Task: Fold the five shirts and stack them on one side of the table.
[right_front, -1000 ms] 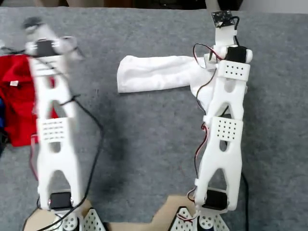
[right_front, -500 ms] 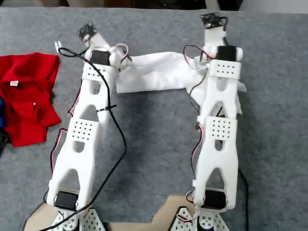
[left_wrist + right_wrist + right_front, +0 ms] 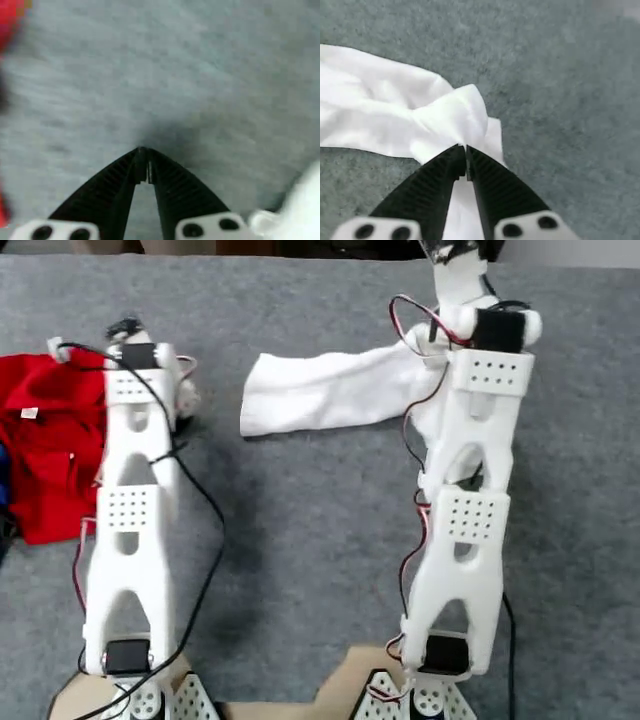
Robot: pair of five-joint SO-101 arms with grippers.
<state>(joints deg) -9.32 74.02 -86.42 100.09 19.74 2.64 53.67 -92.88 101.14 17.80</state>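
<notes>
**Desk:** What has the right gripper [image 3: 465, 152] got?

**Photographer:** Seen from the right wrist, its black jaws are pressed together on a raised fold of the white shirt [image 3: 395, 120]. From above, the right arm [image 3: 470, 510] lies across that end of the shirt, so the pinch itself is hidden there. The rest of the shirt stretches as a long band across the far middle of the grey table [image 3: 300, 540].

**Desk:** And the left gripper [image 3: 142, 159]?

**Photographer:** Its jaws are closed tip to tip with nothing between them, over bare grey table. Overhead, the left arm [image 3: 130, 490] covers part of the gripper. Its wrist sits between the two shirts, just beside the red one and apart from the white.

**Desk:** Where is the red shirt [image 3: 50, 440]?

**Photographer:** It lies crumpled at the table's left side, partly behind the left arm and cut by the frame edge. A blue sliver [image 3: 3, 490] beside it is cut off too, and I cannot tell what it is. In the left wrist view, a blurred white shape [image 3: 300, 210] at the corner is likewise unreadable.
</notes>
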